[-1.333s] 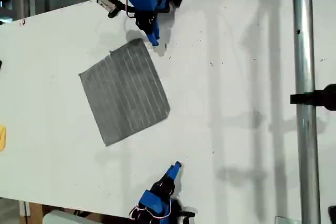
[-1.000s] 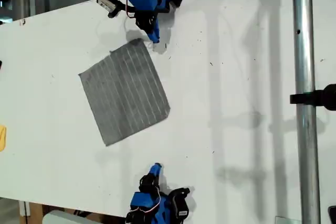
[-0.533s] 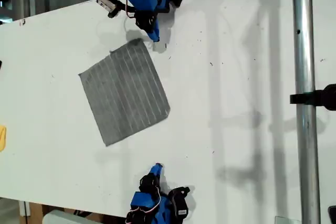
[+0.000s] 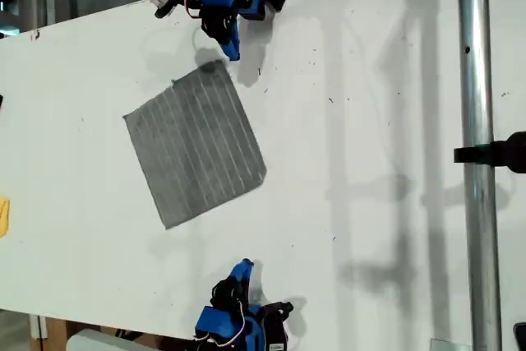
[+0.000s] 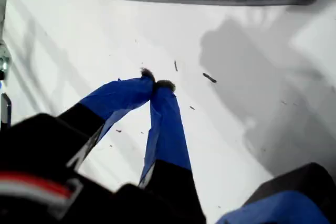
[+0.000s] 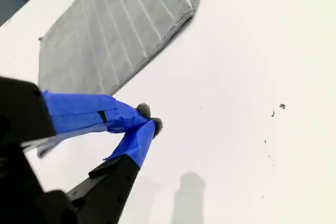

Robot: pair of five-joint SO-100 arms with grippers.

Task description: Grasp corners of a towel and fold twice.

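On the white counter [image 4: 370,121], with the towel [image 4: 197,145] flat and unfolded, my first tool [image 4: 230,48] pressed together beside one corner [image 4: 215,65] and my second tool [image 4: 245,267] pressed together apart: likely reaching, so spread both, then lower onto corners.

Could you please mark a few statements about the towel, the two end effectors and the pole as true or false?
1. The towel lies spread flat on the table. True.
2. My first end effector grips a towel corner. False: it is shut on nothing, over bare table just short of the towel's edge.
3. My second end effector is shut and empty. True.
4. The metal pole runs down the exterior view's left. False: it runs down that view's right.
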